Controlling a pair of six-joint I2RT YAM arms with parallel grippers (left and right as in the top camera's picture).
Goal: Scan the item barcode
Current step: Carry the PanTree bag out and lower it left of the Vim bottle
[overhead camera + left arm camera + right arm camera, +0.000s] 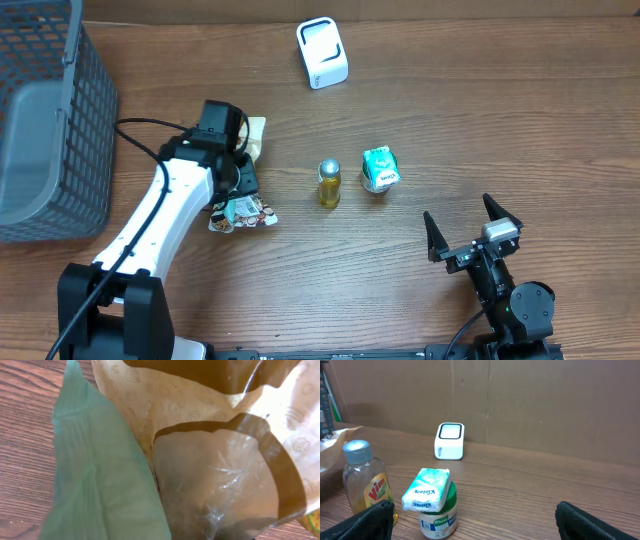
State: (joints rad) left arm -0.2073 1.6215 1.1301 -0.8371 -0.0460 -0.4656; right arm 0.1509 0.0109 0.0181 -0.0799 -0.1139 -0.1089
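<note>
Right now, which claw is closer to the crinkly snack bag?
Left. The left gripper sits right on the snack bag, apparently gripping it; the right gripper stands open far off, beyond the bottle.

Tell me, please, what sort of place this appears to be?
Probably a mock checkout set up for robots: a white barcode scanner, a grey mesh basket, and groceries such as a snack packet and dish-soap bottle.

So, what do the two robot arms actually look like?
The left arm is a white tube with black joints and a black cable looping off it. The right arm is all black, with a small silver block; the right gripper has two pointed black fingers.
</note>
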